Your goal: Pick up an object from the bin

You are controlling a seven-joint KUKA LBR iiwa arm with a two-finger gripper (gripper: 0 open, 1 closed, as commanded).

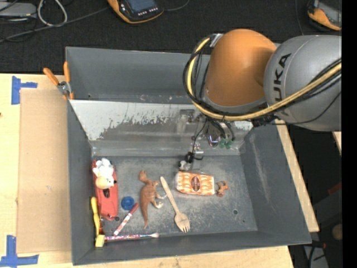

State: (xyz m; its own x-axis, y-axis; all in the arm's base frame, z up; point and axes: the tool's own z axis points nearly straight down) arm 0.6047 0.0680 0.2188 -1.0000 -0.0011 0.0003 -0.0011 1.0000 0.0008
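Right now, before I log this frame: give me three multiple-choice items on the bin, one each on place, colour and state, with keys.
1. Where does the wooden fork lie?
A. against the back wall
B. between the brown dinosaur toy and the orange packet
C. on the bin's rim

2. What colour is the small round cap?
A. blue
B. green
C. white

3. How is the orange packet?
A. lifted clear
B. standing on end
C. lying flat on the bin floor

Key: 1 B, its handle runs between the two. 2 A, plainly blue beside the red toy. 3 C, the gripper is behind its left end, not round it.
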